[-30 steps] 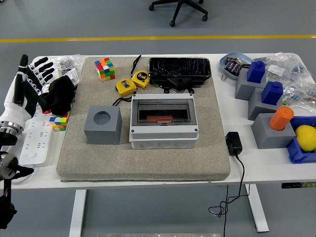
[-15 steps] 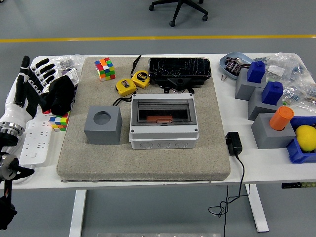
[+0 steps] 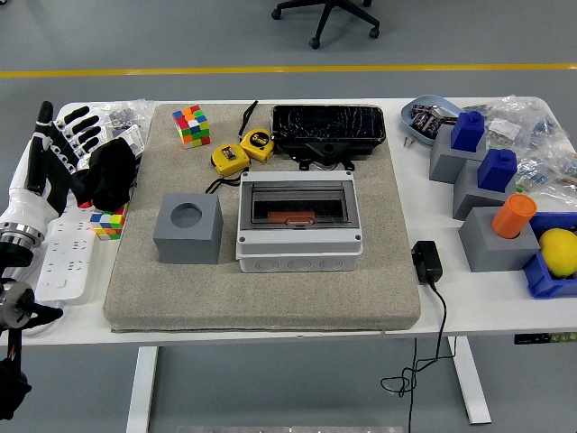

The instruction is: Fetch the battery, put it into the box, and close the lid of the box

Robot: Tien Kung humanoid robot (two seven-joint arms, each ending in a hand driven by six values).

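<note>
Barely shifting since before: left hand (image 3: 63, 144) resting open-fingered, holding nothing. Box (image 3: 299, 223) lid looking shut already, battery (image 3: 290, 216) inside; rigid, light.

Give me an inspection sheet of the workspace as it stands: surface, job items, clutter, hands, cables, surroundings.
Surface: white table with a grey mat over its middle.
Job's things: grey box on the mat, clear lid down; an orange item, possibly the battery, shows through it.
Clutter: grey block with a round hole, two yellow tape measures, two colour cubes, black tray, grey and blue blocks, orange cylinder, yellow fruit.
Hands: left hand at the left edge, fingers spread, holding nothing; right hand nothing seen.
Cables: black adapter, lead hanging over the near edge; white power strip.
Surroundings: grey floor, yellow line, office chair base.
</note>
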